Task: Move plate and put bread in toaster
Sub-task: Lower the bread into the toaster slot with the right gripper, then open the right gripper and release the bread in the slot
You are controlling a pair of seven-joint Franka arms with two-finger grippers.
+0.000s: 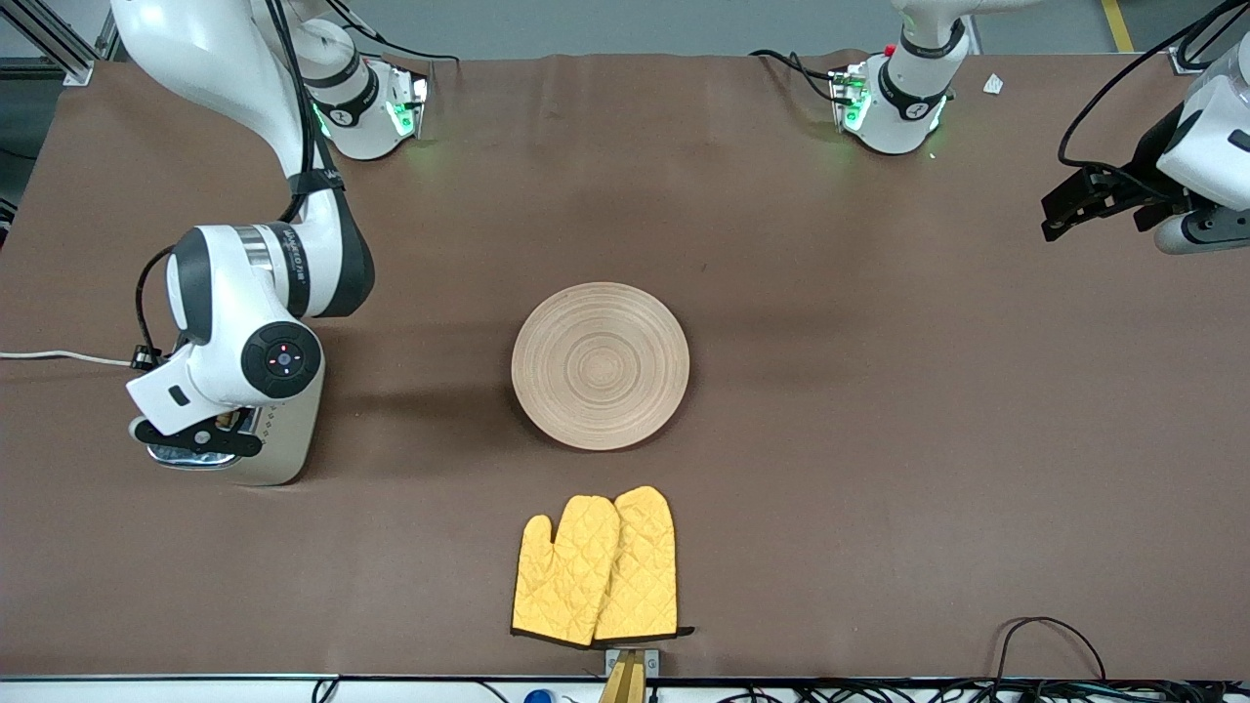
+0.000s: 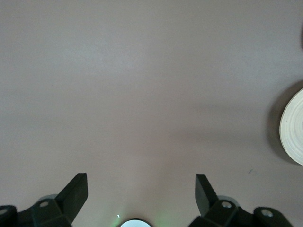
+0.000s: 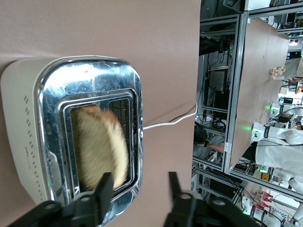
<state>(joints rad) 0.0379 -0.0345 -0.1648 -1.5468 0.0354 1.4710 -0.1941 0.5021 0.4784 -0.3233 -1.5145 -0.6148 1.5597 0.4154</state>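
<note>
The toaster [image 1: 285, 444] stands at the right arm's end of the table, mostly hidden under the right arm. In the right wrist view its chrome top [image 3: 125, 85] shows, with the bread [image 3: 99, 151] sitting in one slot, free of the fingers. My right gripper [image 3: 139, 182] is open just above the toaster's edge, one finger over the chrome, the other over the table. The plate [image 1: 601, 366] lies empty mid-table; its rim also shows in the left wrist view [image 2: 296, 127]. My left gripper [image 1: 1074, 205] is open [image 2: 142, 182] and empty, waiting over bare table at the left arm's end.
Two yellow oven mitts [image 1: 596, 571] lie nearer to the front camera than the plate. The toaster's white cord [image 1: 59, 356] runs off the table edge at the right arm's end. Loose cables [image 1: 1050, 640] lie at the front edge.
</note>
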